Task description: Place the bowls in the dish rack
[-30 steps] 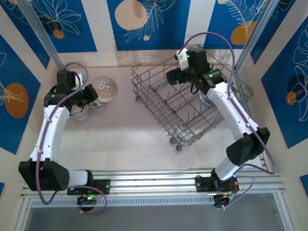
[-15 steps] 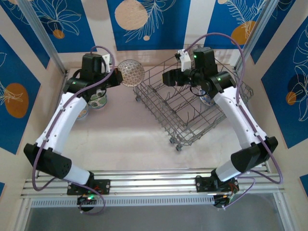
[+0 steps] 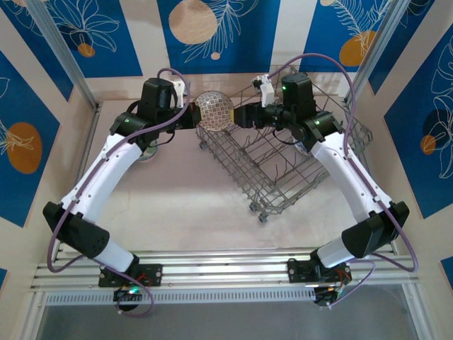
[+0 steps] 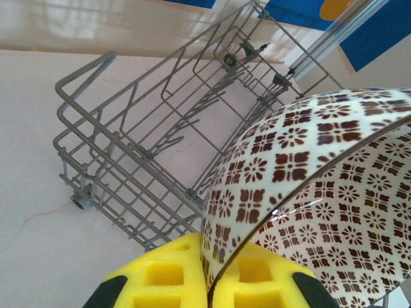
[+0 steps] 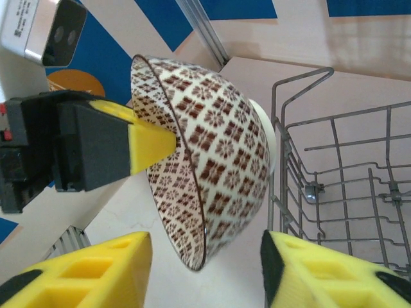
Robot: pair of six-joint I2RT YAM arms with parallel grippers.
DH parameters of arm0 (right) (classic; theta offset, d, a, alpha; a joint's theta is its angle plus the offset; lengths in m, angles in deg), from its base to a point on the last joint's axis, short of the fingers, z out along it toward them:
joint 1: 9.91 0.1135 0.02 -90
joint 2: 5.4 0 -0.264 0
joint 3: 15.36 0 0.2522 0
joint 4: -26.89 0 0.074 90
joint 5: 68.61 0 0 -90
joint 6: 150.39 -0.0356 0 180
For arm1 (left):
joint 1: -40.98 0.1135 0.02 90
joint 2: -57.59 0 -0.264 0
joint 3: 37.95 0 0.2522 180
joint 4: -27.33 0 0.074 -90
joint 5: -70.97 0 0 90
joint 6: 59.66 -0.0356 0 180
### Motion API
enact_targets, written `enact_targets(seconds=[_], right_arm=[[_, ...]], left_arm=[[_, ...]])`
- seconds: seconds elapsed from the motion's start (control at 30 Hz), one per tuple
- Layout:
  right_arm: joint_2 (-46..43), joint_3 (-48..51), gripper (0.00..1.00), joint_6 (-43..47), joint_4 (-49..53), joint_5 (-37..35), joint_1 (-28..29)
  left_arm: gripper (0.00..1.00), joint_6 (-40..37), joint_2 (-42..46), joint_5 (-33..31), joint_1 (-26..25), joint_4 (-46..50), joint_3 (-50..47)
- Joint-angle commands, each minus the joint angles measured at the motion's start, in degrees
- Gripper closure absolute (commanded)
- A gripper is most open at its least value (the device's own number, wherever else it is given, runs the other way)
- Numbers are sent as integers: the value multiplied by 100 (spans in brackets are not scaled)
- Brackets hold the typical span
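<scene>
Dish rack [image 3: 283, 170]: mid-table, set at an angle, right of centre.
Patterned bowl [image 3: 214, 111]: in the air at the rack's far-left corner, tipped on its side, with its mouth toward the left arm and its foot toward the rack.
Left gripper [image 3: 192, 117]: pinched tight on the bowl's rim.
Right gripper [image 3: 241, 117]: opposite, on the rack side; jaws apart, one finger each side of the bowl, apparently not yet touching.
Change: a second ago the left gripper and bowl were somewhat lower, at the table's left, and the right jaws stood wider.

Pale tabletop [image 3: 177, 205], blue-and-cream leaf-patterned walls [image 3: 71, 42], aluminium rails [image 3: 212, 273]
</scene>
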Motion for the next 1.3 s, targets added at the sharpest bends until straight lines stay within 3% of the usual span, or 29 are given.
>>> enact_targets(seconds=[0.0, 0.27, 0.47, 0.53, 0.73, 0.93, 1.27], right_arm=[[82, -7, 56, -137, -156, -227, 59], [126, 131, 69, -355, -324, -597, 66], [246, 2, 71, -322, -111, -865, 152], [264, -41, 78, -284, -24, -1061, 199], [358, -191, 86, -41, 219, -1433, 330], [619, -642, 100, 109, 689, -2248, 525], [367, -352, 100, 21, 306, -2472, 579]], left_arm=[[100, -66, -19, 23, -94, -318, 326], [100, -15, -54, 27, -222, -379, 363], [100, 52, -96, 15, -273, -387, 371], [100, 50, -108, 5, -285, -377, 371], [100, 58, -213, 68, -343, -225, 508], [100, 64, -386, 211, -415, 41, 625], [85, 25, -439, 327, -413, 159, 820]])
